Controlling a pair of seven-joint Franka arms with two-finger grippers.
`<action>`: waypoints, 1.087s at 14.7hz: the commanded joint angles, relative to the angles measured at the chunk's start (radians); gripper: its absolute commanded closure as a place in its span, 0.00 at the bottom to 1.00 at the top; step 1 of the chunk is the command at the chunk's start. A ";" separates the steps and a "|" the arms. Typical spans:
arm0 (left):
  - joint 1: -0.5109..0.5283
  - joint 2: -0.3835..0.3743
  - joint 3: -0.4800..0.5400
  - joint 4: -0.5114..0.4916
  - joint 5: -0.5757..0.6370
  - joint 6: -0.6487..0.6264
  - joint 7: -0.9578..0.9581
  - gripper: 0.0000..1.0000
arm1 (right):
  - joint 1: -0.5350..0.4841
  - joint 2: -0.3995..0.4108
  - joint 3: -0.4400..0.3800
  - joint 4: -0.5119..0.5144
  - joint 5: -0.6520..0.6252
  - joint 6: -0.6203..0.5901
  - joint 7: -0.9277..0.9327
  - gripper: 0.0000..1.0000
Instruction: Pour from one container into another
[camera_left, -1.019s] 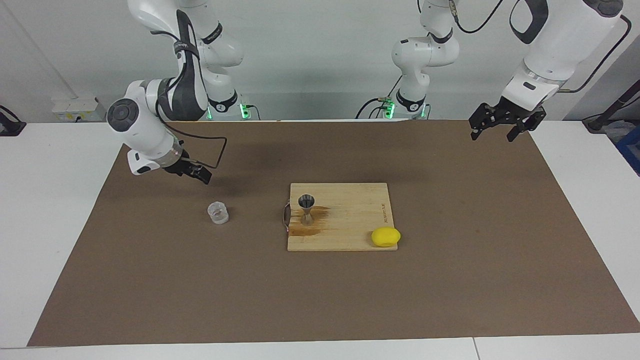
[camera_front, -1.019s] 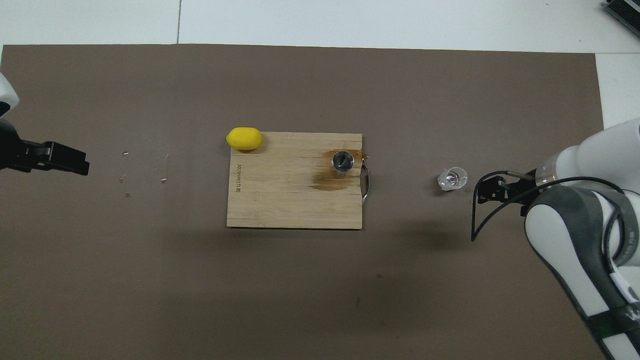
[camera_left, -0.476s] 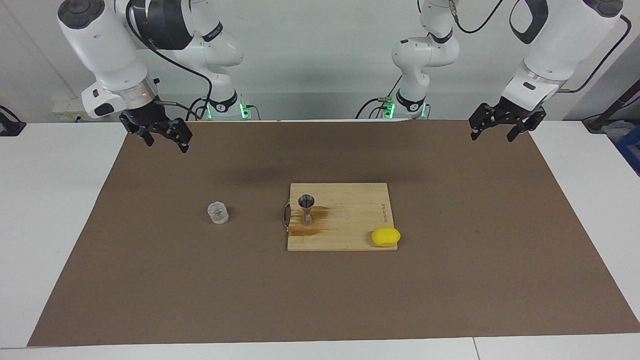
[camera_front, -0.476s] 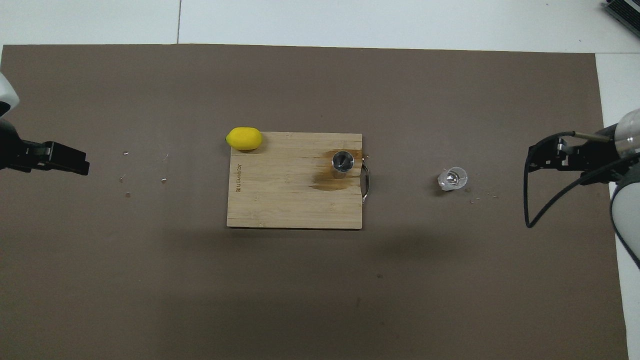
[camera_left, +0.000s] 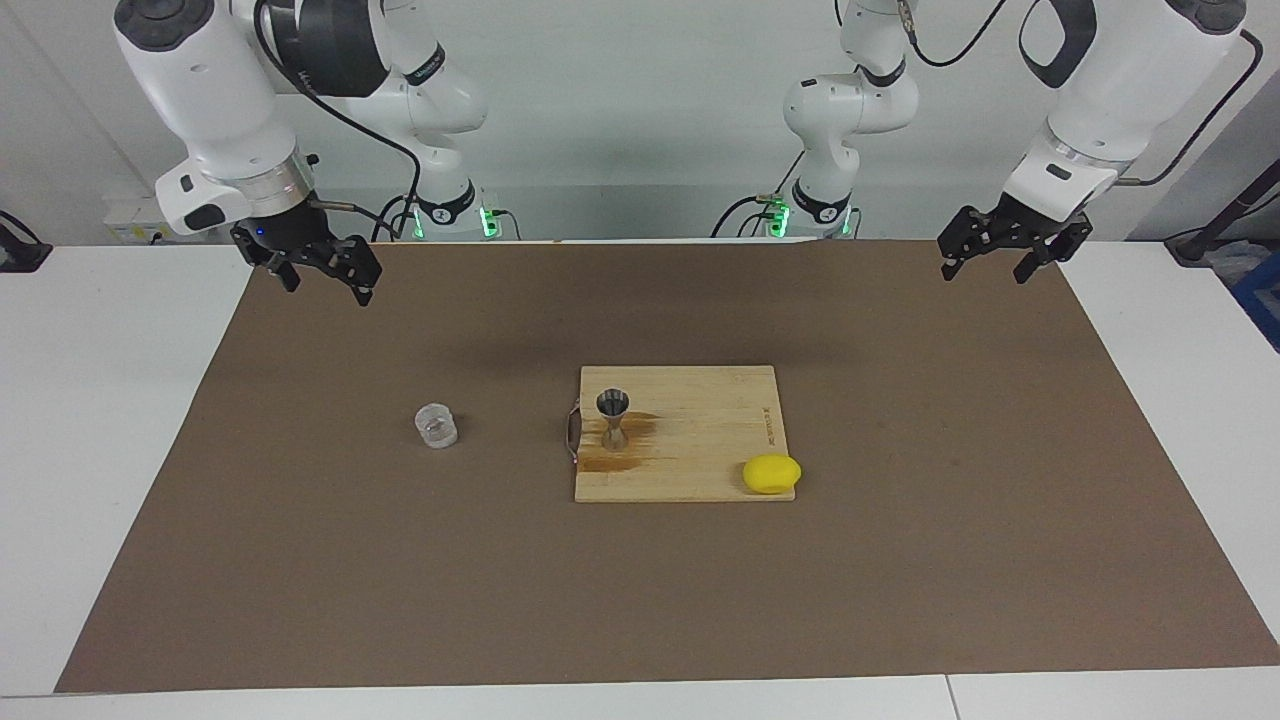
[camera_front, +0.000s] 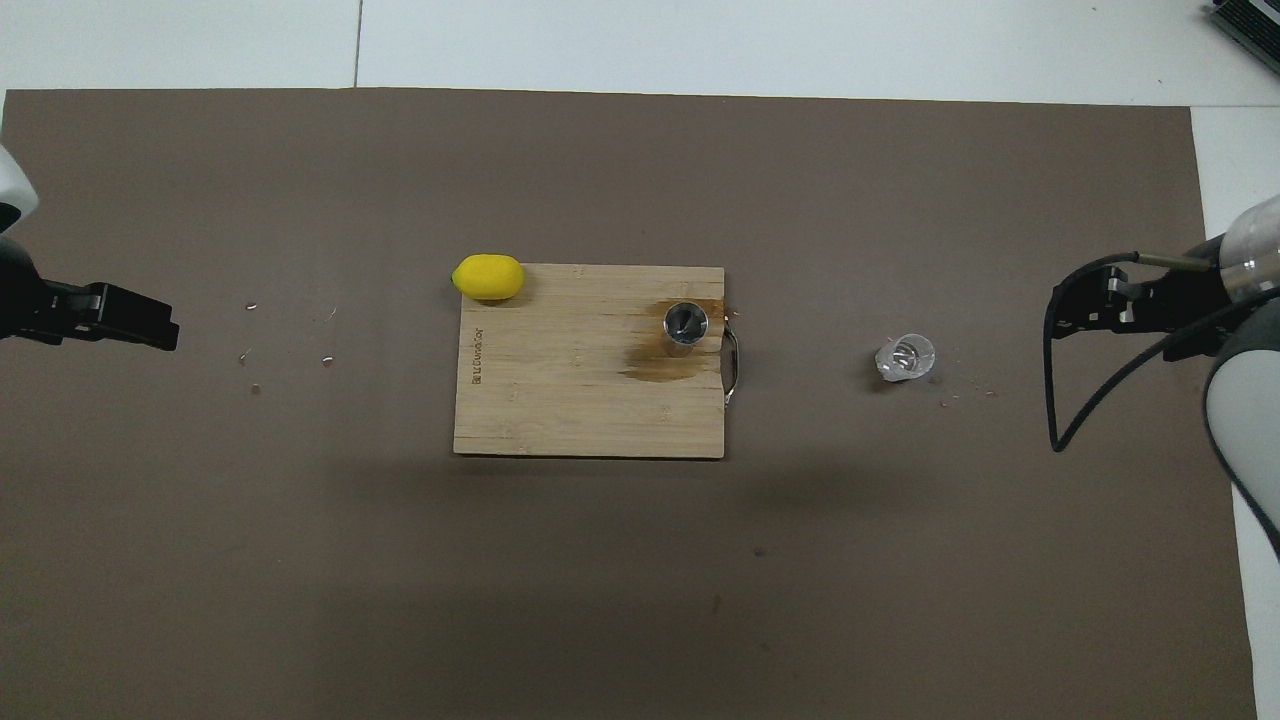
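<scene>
The small clear cup (camera_left: 436, 425) (camera_front: 906, 357) stands upright on the brown mat, toward the right arm's end of the table. The steel jigger (camera_left: 613, 418) (camera_front: 686, 324) stands upright on the wooden cutting board (camera_left: 700, 480) (camera_front: 560, 410), near its handle end, beside a wet brown stain. My right gripper (camera_left: 328, 290) (camera_front: 1058, 315) hangs open and empty, high over the mat's edge at its own end, well apart from the cup. My left gripper (camera_left: 983, 276) (camera_front: 165, 330) waits open and empty over the mat at the left arm's end.
A yellow lemon (camera_left: 771, 473) (camera_front: 488, 277) sits at the board's corner farthest from the robots, toward the left arm's end. The brown mat (camera_left: 900, 560) covers most of the white table. Small crumbs lie on it near the cup and under the left gripper.
My right arm has lifted away from beside the clear cup and swung up and back over the mat's edge at its own end. The cup, jigger and left arm have not moved.
</scene>
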 joint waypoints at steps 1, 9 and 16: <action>0.011 -0.020 -0.007 -0.019 0.011 -0.006 0.007 0.00 | -0.009 -0.014 0.044 0.005 -0.025 -0.020 -0.014 0.00; 0.011 -0.020 -0.007 -0.019 0.011 -0.006 0.007 0.00 | -0.017 -0.039 0.044 0.003 0.010 -0.055 -0.059 0.00; 0.011 -0.020 -0.007 -0.019 0.011 -0.006 0.007 0.00 | -0.023 -0.049 0.043 -0.015 0.043 -0.048 -0.120 0.00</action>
